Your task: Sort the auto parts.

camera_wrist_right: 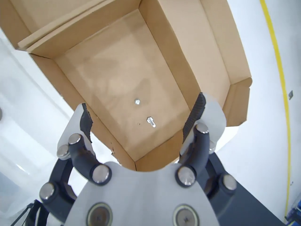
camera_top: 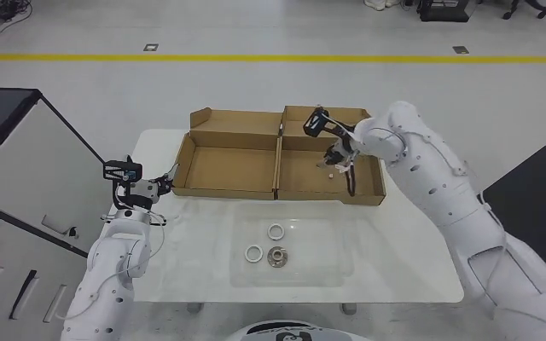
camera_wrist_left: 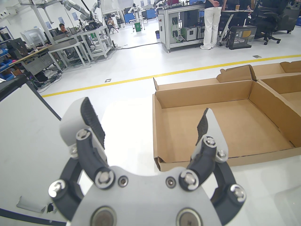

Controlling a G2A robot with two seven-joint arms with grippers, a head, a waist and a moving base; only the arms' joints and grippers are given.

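Bolt [camera_wrist_right: 151, 121] lies on its side on the floor of the right box [camera_wrist_right: 164, 48], directly below the right gripper [camera_wrist_right: 142, 105] and between its spread jaws. Second bolt [camera_wrist_right: 137, 101] sits just beyond it, seen end-on. Right jaws are released and hold nothing.

Judgement: two small fasteners are sorted, and this drop looks finished.

Left box [camera_wrist_left: 211, 128] stands just ahead of the left gripper [camera_wrist_left: 146, 106]. Its jaws are also wide apart, with nothing between them. That box looks not yet used.

Left to do, from the top view: three parts wait in the clear tray [camera_top: 328, 256], well apart from both sets of jaws. They are a white ring [camera_top: 276, 231], another white ring [camera_top: 254, 252] and a grey flanged part [camera_top: 277, 256] beside it.

Judgement: somewhat under half done. The rings probably belong in the left box; where the grey part goes is unclear.
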